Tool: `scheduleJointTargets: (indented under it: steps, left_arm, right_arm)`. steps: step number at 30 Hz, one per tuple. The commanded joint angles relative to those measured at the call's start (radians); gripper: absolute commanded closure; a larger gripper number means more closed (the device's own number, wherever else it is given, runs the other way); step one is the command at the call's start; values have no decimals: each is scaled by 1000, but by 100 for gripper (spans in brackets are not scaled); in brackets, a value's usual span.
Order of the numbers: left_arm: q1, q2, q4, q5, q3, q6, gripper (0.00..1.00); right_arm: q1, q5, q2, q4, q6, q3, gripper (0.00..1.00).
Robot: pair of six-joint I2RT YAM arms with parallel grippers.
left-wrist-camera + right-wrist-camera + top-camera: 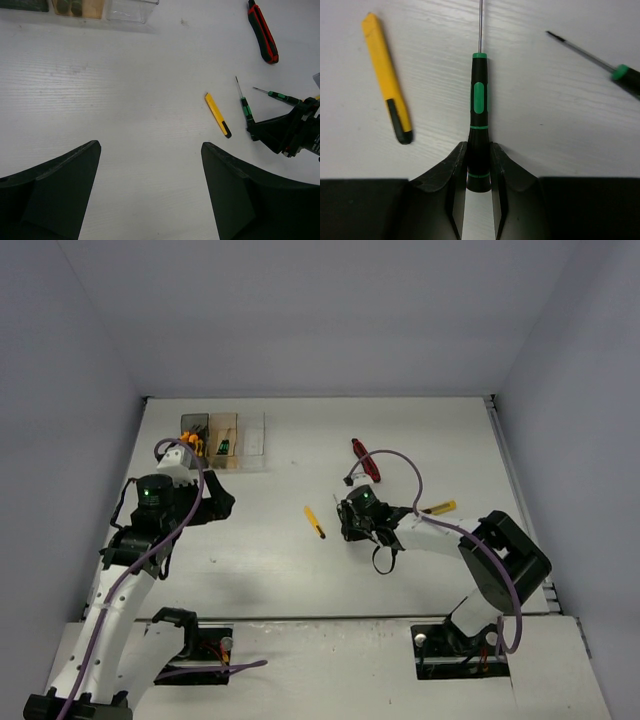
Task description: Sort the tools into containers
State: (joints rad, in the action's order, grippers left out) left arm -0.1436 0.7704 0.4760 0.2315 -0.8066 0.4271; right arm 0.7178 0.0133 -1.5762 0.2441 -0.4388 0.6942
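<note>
Top external view, with wrist views for detail; my list, largest item first.

1. Table [270,570]: white, carries everything below.
2. Bins, three touching in a row at the far left. The dark bin [193,427] holds orange-handled pliers [191,446]. The amber bin [224,438] holds a green-marked tool [222,447]. I cannot make out the contents of the clear bin [254,437].
3. Left gripper [150,195]: jaws spread wide, nothing between them, over bare table near the bins.
4. Right gripper [479,172]: jaws clenched on the handle end of a screwdriver [479,100] at mid-table, shaft pointing away from the wrist. I cannot tell whether it is lifted.
5. Red tool [262,30]: beyond the right gripper, apart from it.
6. Knife [387,80]: yellow, left of the held screwdriver, not touching.
7. Second screwdriver [625,75]: on the other side, apart.
8. Yellow-handled tool [440,508]: beside the right arm.
</note>
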Motion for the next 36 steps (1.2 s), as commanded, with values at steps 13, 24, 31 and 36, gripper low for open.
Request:
scheduleJointTargets:
  steps: [13, 24, 31, 36]
  left_arm:
    - [-71, -24, -319, 75, 86, 319, 21]
    - [-464, 174, -566, -247, 11, 390, 22]
    - [-525, 272, -610, -293, -57, 369, 24]
    - [-546, 322, -619, -293, -82, 369, 26]
  right_arm:
    - [77, -102, 233, 264, -45, 36, 100]
    - [129, -118, 398, 373, -93, -25, 100]
    - [138, -122, 420, 382, -96, -32, 100]
    - [138, -122, 424, 389, -100, -33, 100]
